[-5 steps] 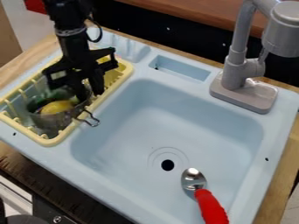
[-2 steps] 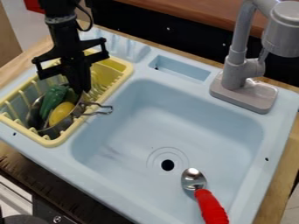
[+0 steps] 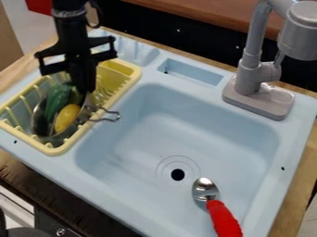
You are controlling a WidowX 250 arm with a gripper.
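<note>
The gripper (image 3: 84, 89) hangs over the yellow dish rack (image 3: 128, 84) at the left of the sink, its fingers close together and shut on the rim of a metal pot (image 3: 39, 119) at the pot's upper right side. The pot sits tilted in the rack, its wire handle (image 3: 106, 115) sticking out to the right over the rack's edge. Inside the pot lie a green pepper-like object (image 3: 57, 98) and a yellow oval object (image 3: 66, 117), side by side. The gripper partly covers the pot's far side.
Right of the rack is the light blue sink basin (image 3: 148, 134). A spoon with a red handle (image 3: 223, 218) rests in its lower right part. The grey faucet (image 3: 250, 76) rises at the back right.
The gripper's fingers have come closer together at the pot. The pot has tilted with its contents more exposed, and its handle has swung up and to the right.
</note>
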